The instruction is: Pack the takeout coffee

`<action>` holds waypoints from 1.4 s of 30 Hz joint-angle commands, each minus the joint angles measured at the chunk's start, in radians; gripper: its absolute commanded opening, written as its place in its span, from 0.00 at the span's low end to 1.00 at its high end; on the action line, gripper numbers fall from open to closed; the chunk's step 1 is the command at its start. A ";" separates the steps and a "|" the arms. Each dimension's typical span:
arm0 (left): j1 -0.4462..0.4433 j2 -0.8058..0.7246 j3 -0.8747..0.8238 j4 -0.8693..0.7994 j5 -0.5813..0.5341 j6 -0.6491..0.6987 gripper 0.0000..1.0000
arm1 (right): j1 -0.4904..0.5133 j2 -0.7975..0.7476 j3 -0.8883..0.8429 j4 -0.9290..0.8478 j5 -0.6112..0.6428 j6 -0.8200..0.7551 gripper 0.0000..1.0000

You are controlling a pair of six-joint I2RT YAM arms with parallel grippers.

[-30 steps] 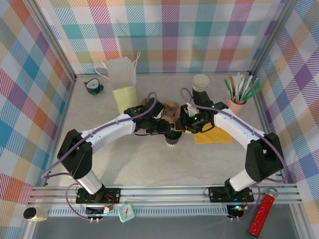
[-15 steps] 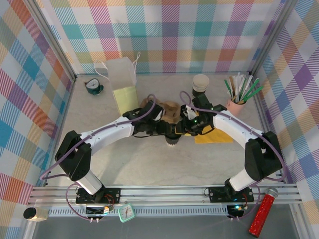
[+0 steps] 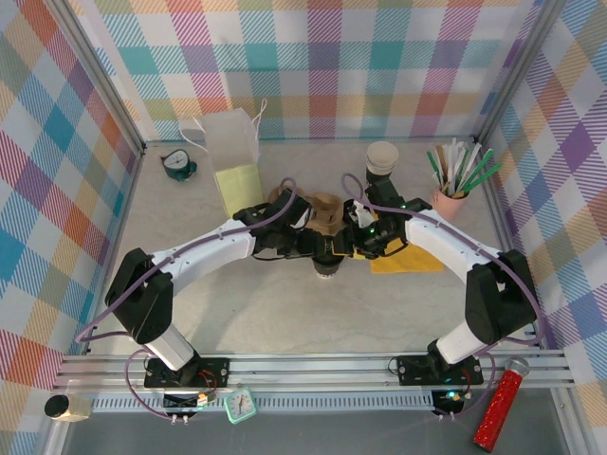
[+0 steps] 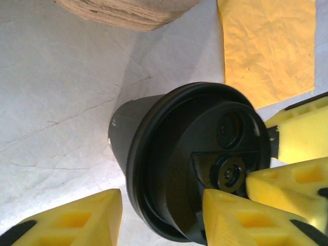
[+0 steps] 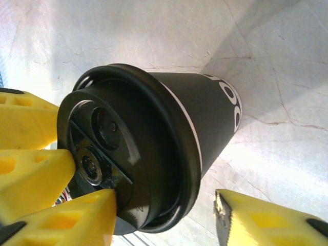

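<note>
One takeout coffee stands upright mid-table. Two grippers straddle it (jaws parted on each): left gripper and right gripper. One orange napkin lies right of it.

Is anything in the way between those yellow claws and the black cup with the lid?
Nothing visible is. The left gripper and the right gripper each have a finger on either side of the takeout coffee. The two grippers' fingers do crowd together at one side of the lid.
</note>
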State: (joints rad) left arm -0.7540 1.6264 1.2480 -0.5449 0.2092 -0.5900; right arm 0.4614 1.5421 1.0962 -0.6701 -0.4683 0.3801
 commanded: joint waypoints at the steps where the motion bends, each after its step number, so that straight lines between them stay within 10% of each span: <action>1: 0.003 0.003 0.072 -0.075 0.021 0.004 0.54 | 0.010 -0.008 0.041 -0.049 -0.003 0.004 0.60; 42: 0.053 0.081 -0.037 -0.021 0.004 0.053 0.40 | 0.031 0.044 -0.109 -0.004 0.044 -0.045 0.50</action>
State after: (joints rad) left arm -0.6979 1.6871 1.2636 -0.4629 0.2428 -0.5564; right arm 0.4786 1.5322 1.0473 -0.6136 -0.5274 0.3935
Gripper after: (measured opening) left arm 0.405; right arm 0.507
